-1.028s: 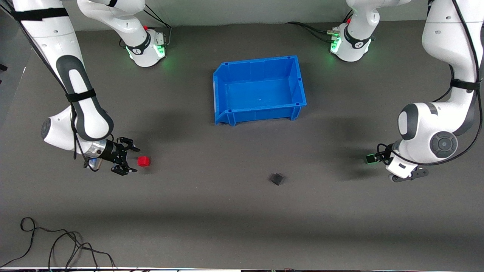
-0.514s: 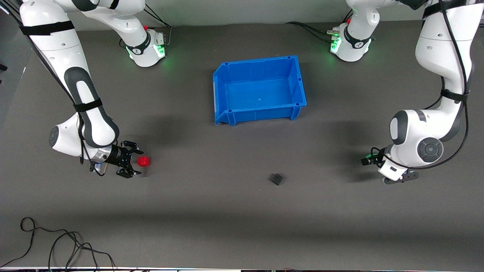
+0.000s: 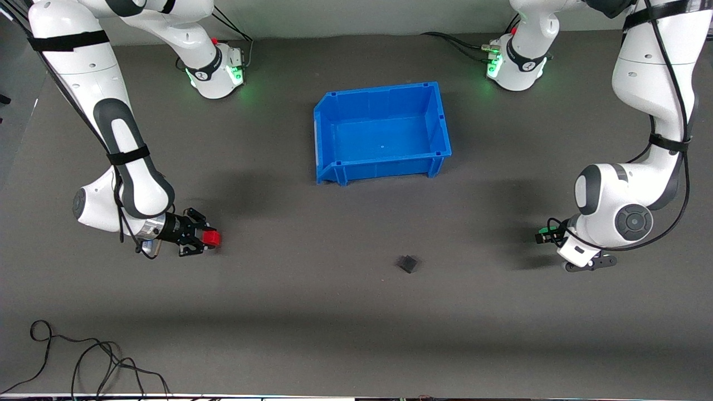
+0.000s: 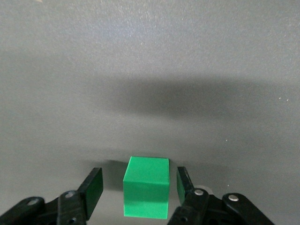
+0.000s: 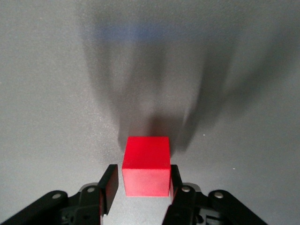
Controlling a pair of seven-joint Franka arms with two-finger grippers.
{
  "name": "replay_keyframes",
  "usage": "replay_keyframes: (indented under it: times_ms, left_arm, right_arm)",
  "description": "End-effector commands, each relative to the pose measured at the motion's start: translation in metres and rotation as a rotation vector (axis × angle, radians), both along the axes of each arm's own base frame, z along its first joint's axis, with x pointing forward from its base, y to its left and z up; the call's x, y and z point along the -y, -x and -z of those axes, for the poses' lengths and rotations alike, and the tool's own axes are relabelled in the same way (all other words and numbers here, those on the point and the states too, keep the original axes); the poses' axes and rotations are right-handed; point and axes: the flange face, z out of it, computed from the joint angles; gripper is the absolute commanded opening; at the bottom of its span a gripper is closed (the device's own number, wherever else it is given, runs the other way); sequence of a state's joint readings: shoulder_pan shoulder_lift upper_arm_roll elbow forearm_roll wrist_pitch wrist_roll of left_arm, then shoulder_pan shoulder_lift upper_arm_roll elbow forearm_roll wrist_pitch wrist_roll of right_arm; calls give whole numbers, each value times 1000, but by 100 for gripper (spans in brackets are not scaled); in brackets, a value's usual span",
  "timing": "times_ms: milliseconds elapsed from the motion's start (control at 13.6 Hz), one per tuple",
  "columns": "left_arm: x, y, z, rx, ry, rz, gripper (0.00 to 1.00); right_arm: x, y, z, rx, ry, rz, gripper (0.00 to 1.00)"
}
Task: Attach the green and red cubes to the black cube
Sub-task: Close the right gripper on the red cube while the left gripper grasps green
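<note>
The right gripper point(image 5: 139, 183) sits low at the right arm's end of the bench point(image 3: 312, 312), its jaws narrow around the red cube point(image 5: 146, 165), close on both faces; whether they press it, I cannot tell; the left gripper point(image 4: 139, 187), at the left arm's end, has wider jaws astride the green cube point(image 4: 146, 193), gaps showing each side; the black cube point(image 3: 408, 263) lies on the bench between them, nearer the front camera than the blue bin point(image 3: 334, 172).
</note>
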State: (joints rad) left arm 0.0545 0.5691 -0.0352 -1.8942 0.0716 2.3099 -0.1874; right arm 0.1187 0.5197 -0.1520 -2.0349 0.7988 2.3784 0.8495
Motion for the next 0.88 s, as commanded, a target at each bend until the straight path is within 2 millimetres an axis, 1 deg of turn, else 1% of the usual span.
replay_keyframes:
  times_ms: [0, 73, 147, 220, 367, 440, 514, 587, 661, 734, 807]
  left_arm:
    - [0, -6, -3, 10, -6, 22, 66]
    - [-1, -7, -2, 9, -6, 22, 61]
    - [0, -11, -3, 7, -6, 22, 55]
    - [0, -12, -1, 6, -6, 22, 54]
    - [3, -11, 4, 0, -6, 27, 53]
    - [3, -10, 5, -3, -6, 27, 51]
    - [3, -10, 5, -5, -6, 27, 47]
    - [3, -9, 5, -8, -6, 27, 42]
    - [2, -9, 5, -10, -6, 25, 33]
    - [1, -10, 3, -10, -6, 24, 22]
    - [0, -11, 0, -4, -6, 23, 9]
  right_arm:
    - [5, -4, -4, 11, -7, -18, 52]
    - [5, -4, -4, 13, -5, -22, 52]
    - [6, -4, -4, 13, -5, -20, 59]
    - [5, -4, -4, 13, -5, -22, 63]
    - [6, -5, -3, 13, -4, -21, 62]
    - [7, -4, -2, 12, -2, -23, 61]
    - [8, -4, -2, 11, 4, -31, 57]
    - [8, -4, -2, 11, 7, -33, 56]
    - [12, -4, -3, 12, 6, -29, 52]
    - [12, -4, -3, 12, 7, -30, 44]
    - [12, -4, -3, 12, 7, -30, 37]
